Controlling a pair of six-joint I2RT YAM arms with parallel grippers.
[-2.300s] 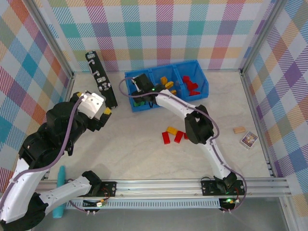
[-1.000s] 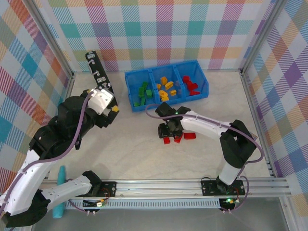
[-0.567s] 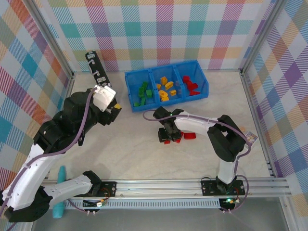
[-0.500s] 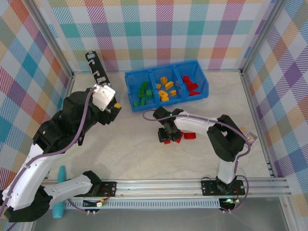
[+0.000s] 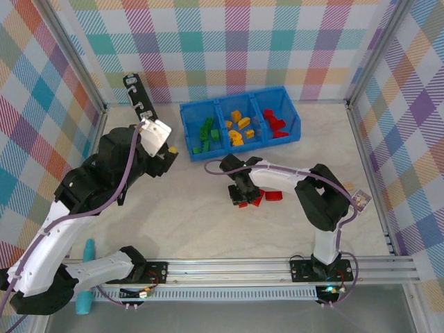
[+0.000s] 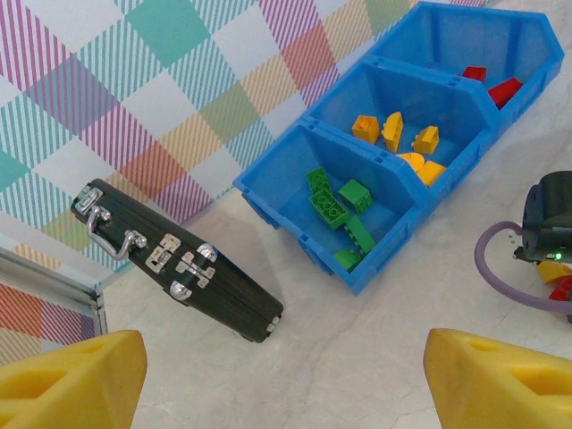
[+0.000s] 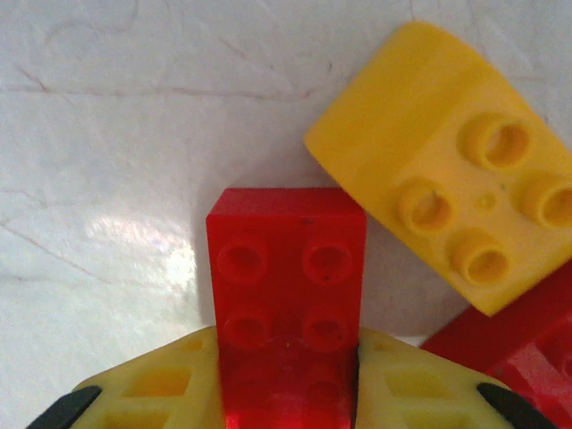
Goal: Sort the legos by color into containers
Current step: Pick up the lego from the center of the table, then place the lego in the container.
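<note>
On the near side of the blue bin [image 6: 295, 234], well short of its front wall, your right gripper [image 5: 241, 197] has its jaws pinching a red brick [image 7: 286, 259] across its two long sides, at the end nearest the wrist. Expect the brick to be light, rigid and slick. A flat-sided squeeze like this suits it, though the hold is at one end, so the brick may pivot if you swing fast.

A yellow brick [image 7: 456, 223] lies just beside its far corner, touching or nearly so. Another red brick [image 7: 514, 357] sits close on the same side. Lift straight up, or you will likely drag them.

Off the bin's left end, your left gripper [image 6: 286, 375] hangs above the table with its jaws spread wide and nothing between them.

The bin's right-end compartment holds the reds, the middle one yellows and the left one greens, so carry the brick over the front wall to the right end. Left of the bin lies a black case [image 6: 174, 264], clear of your path.
</note>
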